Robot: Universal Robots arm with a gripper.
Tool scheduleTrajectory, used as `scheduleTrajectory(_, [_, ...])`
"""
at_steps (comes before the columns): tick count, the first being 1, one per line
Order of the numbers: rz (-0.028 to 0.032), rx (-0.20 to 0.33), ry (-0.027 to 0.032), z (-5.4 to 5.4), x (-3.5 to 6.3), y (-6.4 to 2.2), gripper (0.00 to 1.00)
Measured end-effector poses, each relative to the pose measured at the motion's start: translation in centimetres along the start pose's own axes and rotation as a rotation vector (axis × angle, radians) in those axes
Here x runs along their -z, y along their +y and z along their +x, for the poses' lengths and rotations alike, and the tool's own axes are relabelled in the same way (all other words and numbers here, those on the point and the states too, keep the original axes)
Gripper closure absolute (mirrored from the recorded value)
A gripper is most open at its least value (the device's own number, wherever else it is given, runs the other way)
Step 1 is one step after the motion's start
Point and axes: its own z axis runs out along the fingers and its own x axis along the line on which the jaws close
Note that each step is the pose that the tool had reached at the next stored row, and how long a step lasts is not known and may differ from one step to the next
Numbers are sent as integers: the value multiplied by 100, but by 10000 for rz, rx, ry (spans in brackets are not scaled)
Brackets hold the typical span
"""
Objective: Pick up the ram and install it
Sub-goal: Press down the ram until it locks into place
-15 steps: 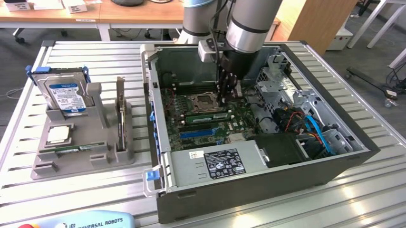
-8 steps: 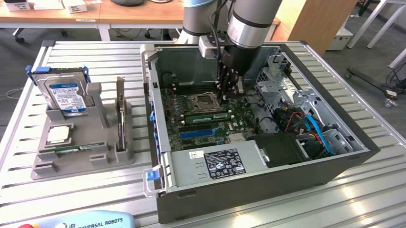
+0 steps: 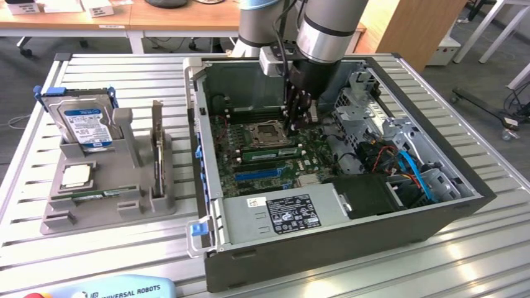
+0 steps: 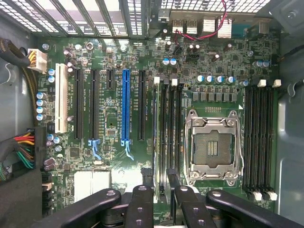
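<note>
The teach pendant (image 3: 116, 289) reads "UNIVERSAL ROBOTS"; other labels are illegible.

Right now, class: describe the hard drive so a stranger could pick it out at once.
Start at the open computer case; on the exterior view's left of it sits a grey holder. The hard drive stands upright at its far end. Alone there, it is a silver box with a blue-and-white label and blue side rails.
</note>
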Motion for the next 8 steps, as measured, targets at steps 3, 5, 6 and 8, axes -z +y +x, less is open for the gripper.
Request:
scheduleTrajectory(3, [0,0,0,0,0,0,76])
scheduleTrajectory(5, [0,0,-1,0,0,0,83])
scheduleTrajectory(6, [0,1,0,0,0,0,89])
scheduleTrajectory(8, [0,0,0,0,0,0,90])
